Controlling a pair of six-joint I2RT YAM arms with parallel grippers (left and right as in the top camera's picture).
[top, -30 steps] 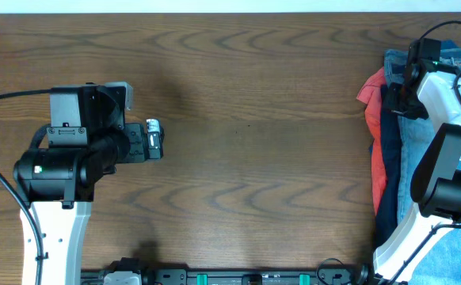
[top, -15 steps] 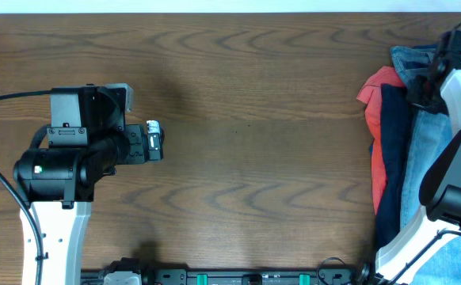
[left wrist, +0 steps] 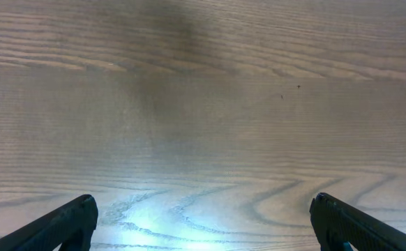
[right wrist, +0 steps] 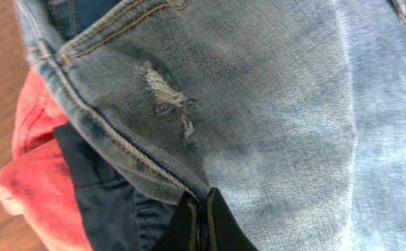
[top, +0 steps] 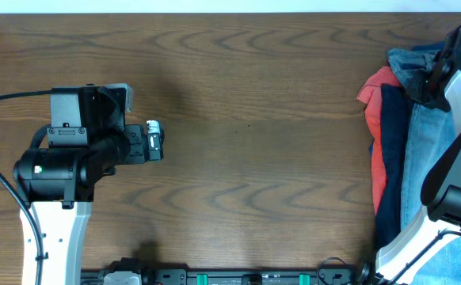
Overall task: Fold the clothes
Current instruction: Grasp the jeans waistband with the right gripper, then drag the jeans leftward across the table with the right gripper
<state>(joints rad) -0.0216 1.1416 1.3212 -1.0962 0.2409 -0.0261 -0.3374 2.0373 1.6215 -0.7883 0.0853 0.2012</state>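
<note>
Right edge: right pincer [right wrist: 197, 213] pinches one light blue denim jeans [right wrist: 273, 118]; one navy garment [right wrist: 112, 202], one coral-red garment [right wrist: 39, 174] beside; left pincer [left wrist: 203, 223] spread

Jeans [right wrist: 273, 118] lie beneath and ahead of the right tool [right wrist: 201, 213], atop other garments [right wrist: 42, 181] spreading to its left.

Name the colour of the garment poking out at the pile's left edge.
Coral red garment, partly under the light blue jeans; clearest in the right wrist view.
</note>
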